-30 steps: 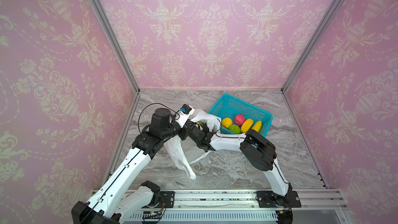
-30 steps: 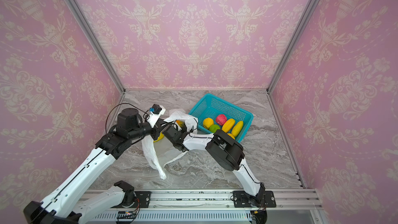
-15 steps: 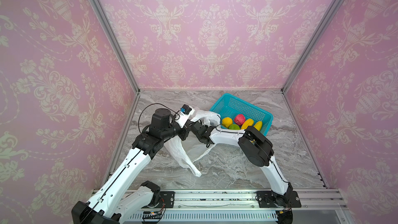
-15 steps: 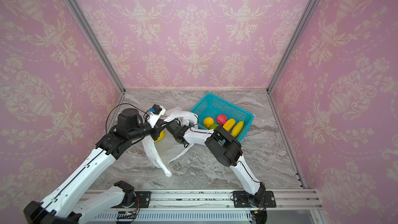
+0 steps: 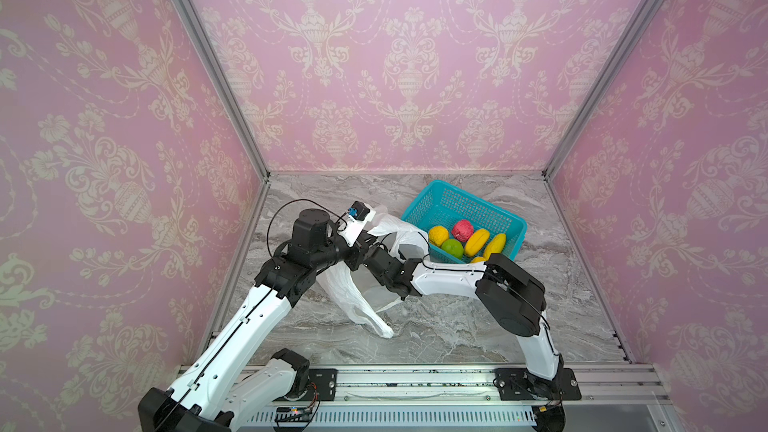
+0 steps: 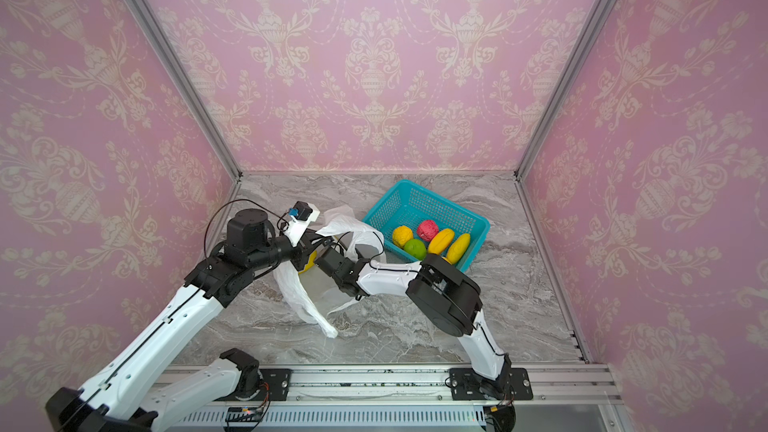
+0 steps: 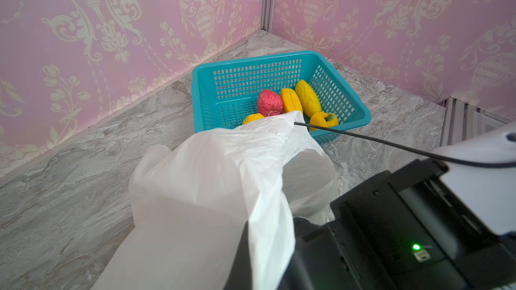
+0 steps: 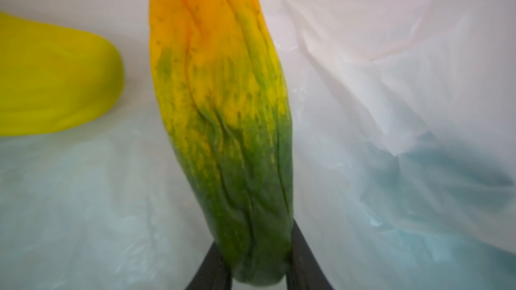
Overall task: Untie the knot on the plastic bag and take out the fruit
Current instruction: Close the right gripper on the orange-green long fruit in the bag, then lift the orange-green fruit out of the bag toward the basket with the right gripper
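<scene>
Right gripper [image 8: 258, 258], wide a second ago, now inside plastic bag [image 7: 209, 191], clamped on long green-orange fruit [image 8: 223, 107]; left gripper [image 5: 363, 241] stays pinched on bag rim

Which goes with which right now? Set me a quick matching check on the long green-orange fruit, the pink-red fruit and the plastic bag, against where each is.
Things:
1. long green-orange fruit
2. pink-red fruit
3. plastic bag

Places:
A. in the teal basket
B. held up by the left gripper
C. inside the bag, between the fingers of the right gripper

Pairs: 1-C; 2-A; 3-B
</scene>
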`<state>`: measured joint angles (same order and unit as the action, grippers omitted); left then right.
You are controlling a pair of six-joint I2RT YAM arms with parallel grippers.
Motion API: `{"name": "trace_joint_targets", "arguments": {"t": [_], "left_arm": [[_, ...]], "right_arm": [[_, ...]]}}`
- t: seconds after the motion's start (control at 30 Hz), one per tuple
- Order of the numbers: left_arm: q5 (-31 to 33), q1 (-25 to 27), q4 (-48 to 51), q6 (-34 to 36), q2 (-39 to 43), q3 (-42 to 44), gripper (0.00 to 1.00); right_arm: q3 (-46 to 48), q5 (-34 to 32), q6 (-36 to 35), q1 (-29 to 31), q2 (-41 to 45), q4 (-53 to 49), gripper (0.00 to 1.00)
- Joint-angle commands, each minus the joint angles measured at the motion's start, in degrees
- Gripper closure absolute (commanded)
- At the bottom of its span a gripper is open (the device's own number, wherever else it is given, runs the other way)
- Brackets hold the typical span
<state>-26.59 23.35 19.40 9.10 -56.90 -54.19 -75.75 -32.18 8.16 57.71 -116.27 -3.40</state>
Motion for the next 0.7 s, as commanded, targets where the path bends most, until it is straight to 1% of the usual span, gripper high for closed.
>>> {"name": "trace_joint_targets", "arguments": {"t": [0.0, 0.17, 0.27, 0.43, 0.5, 0.67], "left_arm": [[0.2, -0.4, 0.2, 0.5, 0.7, 0.3, 1.0], [1.7, -0.4, 0.7, 0.7, 0.6, 0.2, 1.0], [4.8, -0.4, 1.1, 0.9, 0.7, 0.1, 1.0], [6.6, -0.4, 1.5, 1.0, 0.7, 0.0, 1.0], [6.7, -0.4, 1.5, 1.0, 0.7, 0.0, 1.0], [7.2, -0.4, 1.5, 1.0, 0.6, 0.1, 1.0]], "right_arm": [[4.6, 5.2, -1.1, -0.5, 5.7, 7.5, 0.78], [13.8, 10.4, -2.9, -1.2, 12.1, 14.1, 0.79], [18.2, 12.4, -3.5, -1.6, 15.8, 16.8, 0.81], [25.8, 20.4, -4.7, -1.5, 23.8, 22.3, 0.81], [29.4, 22.9, -5.5, -1.2, 28.1, 24.5, 0.81], [37.8, 26.8, -6.3, -0.7, 39.4, 28.5, 0.79]]}}
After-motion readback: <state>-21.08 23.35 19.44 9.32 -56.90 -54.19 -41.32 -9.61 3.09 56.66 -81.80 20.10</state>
